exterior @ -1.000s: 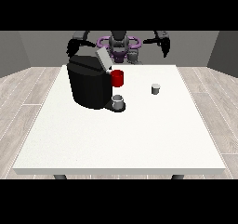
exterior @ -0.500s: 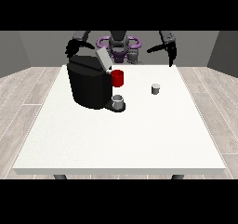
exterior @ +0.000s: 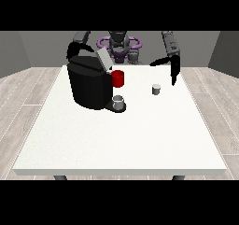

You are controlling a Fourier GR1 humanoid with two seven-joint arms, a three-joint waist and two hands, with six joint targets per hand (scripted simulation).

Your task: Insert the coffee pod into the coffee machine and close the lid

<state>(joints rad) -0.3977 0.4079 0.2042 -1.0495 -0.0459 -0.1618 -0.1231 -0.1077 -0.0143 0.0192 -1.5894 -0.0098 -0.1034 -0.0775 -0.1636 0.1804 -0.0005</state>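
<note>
The coffee pod (exterior: 156,89) stands alone on the white table (exterior: 121,135), to the view's right of the black coffee machine (exterior: 90,85) and well apart from it, so the task appears to be at its opening step — the reach for the pod, nothing yet grasped. The hand at the view's right (exterior: 174,73) hangs above the table just beyond the pod and a little to its right, with dark fingers pointing downward and apparently straight; it holds nothing. The hand at the view's left (exterior: 73,49) sits behind the machine's top corner, and whether its fingers are spread or curled cannot be told. The machine's grey lid (exterior: 103,60) is tilted up and open, with a red part (exterior: 118,78) on its front and a small grey cup (exterior: 119,102) on the base below. The pod looks like a short cylinder standing upright, its axis vertical and its paler top facing up. The next move likely calls for lowering the nearer hand toward the pod, closing around its sides, then carrying it across to the opening under the raised lid — keeping it upright seems wise.
</note>
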